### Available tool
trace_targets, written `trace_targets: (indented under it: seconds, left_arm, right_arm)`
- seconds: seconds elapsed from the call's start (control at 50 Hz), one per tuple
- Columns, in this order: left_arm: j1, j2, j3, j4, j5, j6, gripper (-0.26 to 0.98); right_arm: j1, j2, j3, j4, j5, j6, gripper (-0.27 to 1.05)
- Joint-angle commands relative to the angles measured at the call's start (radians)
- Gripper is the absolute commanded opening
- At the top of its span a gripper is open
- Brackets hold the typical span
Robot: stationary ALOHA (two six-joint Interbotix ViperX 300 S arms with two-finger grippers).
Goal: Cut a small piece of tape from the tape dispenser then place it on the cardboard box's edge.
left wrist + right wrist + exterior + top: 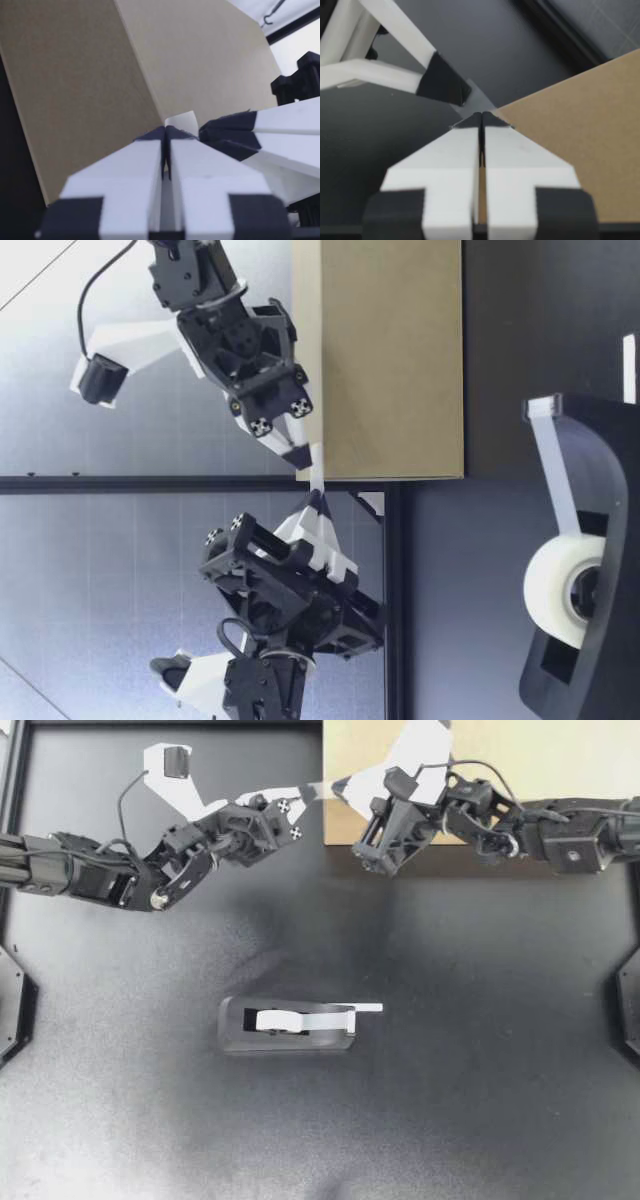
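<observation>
grip: left gripper [306, 793] and right gripper [342, 786] both pinched shut on ends of short clear tape strip [322, 790] | where: near far edge of black table [120, 1120], right by near left corner of tall brown cardboard box [520, 780] | lie: strip runs side to side across that corner | next: likely push onto box

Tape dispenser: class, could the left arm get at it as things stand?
Probably yes: only bare table lies between the left end effector and the tape dispenser. But it is shut on the tape piece at the cardboard box, so it must let go first.
</observation>
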Motion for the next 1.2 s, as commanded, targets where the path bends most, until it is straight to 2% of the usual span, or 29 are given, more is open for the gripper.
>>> trace_targets:
  seconds: [0.0, 0.56, 0.76, 0.86, 1.08, 1.18]
  left_arm:
    - [0.006, -0.015, -0.011, -0.002, -0.005, 0.003, -0.11]
    - [0.006, -0.02, -0.003, -0.002, -0.005, 0.003, -0.11]
    - [0.006, -0.025, 0.003, -0.002, -0.005, 0.006, -0.07]
    - [0.006, -0.023, 0.003, -0.002, -0.005, 0.006, 0.01]
    - [0.006, -0.028, 0.009, 0.0, -0.003, 0.006, 0.37]
    - [0.006, -0.034, 0.014, 0.0, -0.003, 0.006, 0.41]
  right_arm:
    - [-0.014, -0.009, -0.025, -0.002, 0.005, 0.002, -0.11]
    - [-0.044, 0.066, -0.11, -0.037, 0.075, 0.003, -0.11]
    - [-0.049, 0.061, -0.11, -0.037, 0.077, 0.005, -0.11]
    - [-0.048, 0.061, -0.11, -0.037, 0.077, 0.005, -0.11]
    - [-0.048, 0.057, -0.11, -0.037, 0.077, 0.006, -0.11]
    - [-0.048, 0.051, -0.11, -0.037, 0.077, 0.006, -0.11]
